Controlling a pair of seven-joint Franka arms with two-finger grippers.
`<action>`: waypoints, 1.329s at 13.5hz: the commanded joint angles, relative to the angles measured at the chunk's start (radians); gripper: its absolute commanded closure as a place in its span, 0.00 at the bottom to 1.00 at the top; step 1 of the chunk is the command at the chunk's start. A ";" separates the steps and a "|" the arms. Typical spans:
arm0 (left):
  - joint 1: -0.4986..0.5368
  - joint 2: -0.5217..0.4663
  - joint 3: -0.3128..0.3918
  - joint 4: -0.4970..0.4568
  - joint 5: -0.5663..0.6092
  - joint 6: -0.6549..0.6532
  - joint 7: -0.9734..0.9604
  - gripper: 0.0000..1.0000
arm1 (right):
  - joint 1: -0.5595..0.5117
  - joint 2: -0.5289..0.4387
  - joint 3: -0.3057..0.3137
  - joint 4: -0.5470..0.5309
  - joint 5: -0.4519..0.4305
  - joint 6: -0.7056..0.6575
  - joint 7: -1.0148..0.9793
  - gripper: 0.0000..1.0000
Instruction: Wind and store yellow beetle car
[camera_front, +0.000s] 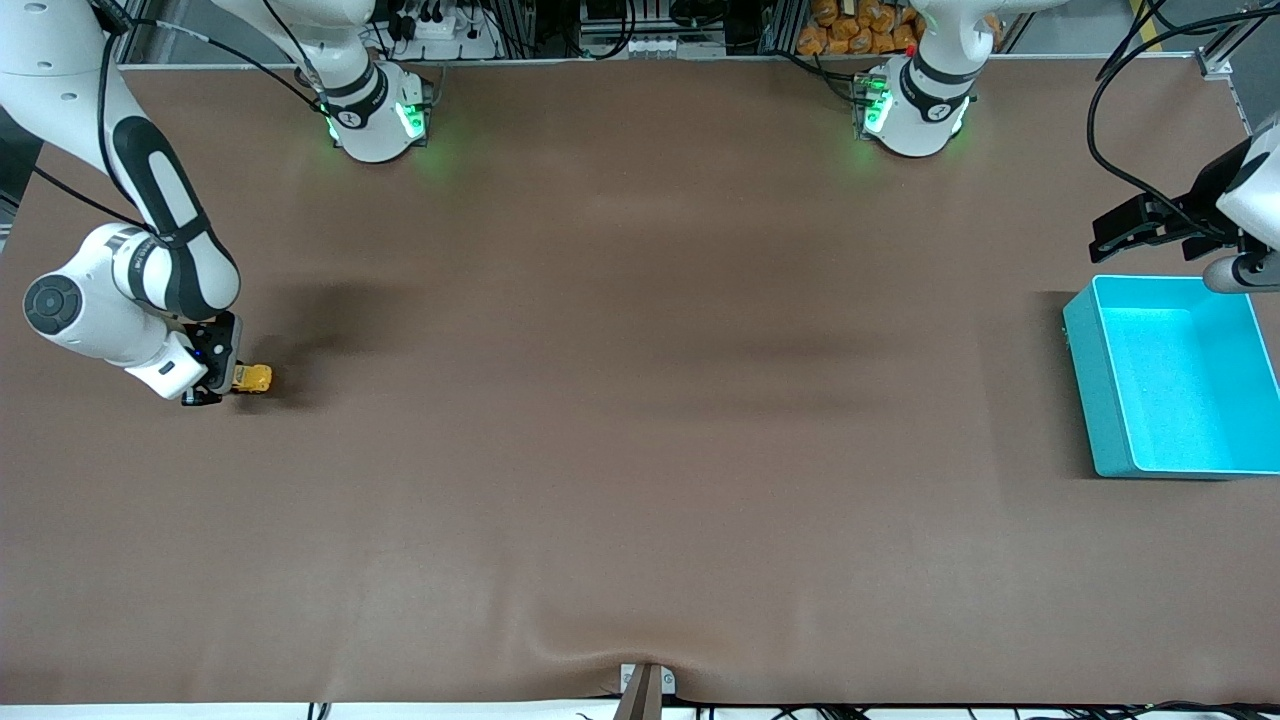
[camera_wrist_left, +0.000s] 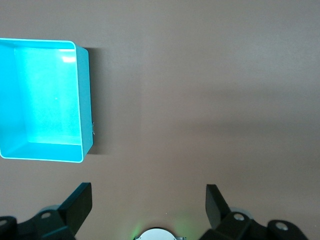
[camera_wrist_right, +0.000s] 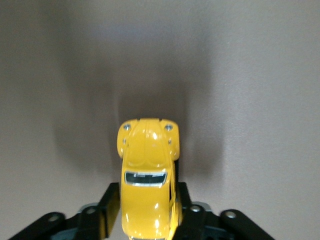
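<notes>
Yellow beetle car (camera_front: 252, 378) on table, R gripper (camera_front: 216, 385) fingers flanking it, grip uncertain; I see teal bin (camera_front: 1090, 385) empty, L gripper (camera_wrist_left: 148, 205) wide, waiting: storing left.

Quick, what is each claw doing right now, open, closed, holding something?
Left gripper: open, empty, up beside the teal bin.
Right gripper: fingers on both sides of the yellow beetle car on the table; whether they grip it cannot be told.

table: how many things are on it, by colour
yellow: 1, the yellow beetle car
teal: 1, the bin
total: 2
</notes>
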 joint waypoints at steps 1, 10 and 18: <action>-0.004 -0.018 -0.003 -0.017 0.011 -0.002 -0.007 0.00 | -0.033 0.036 0.013 0.091 -0.003 -0.105 -0.016 0.00; -0.005 -0.015 -0.003 -0.025 0.008 0.001 -0.007 0.00 | -0.073 0.034 0.013 0.296 0.069 -0.412 -0.018 0.00; -0.004 -0.018 -0.003 -0.040 0.007 0.001 -0.001 0.00 | -0.111 0.033 0.015 0.336 0.084 -0.468 -0.018 0.00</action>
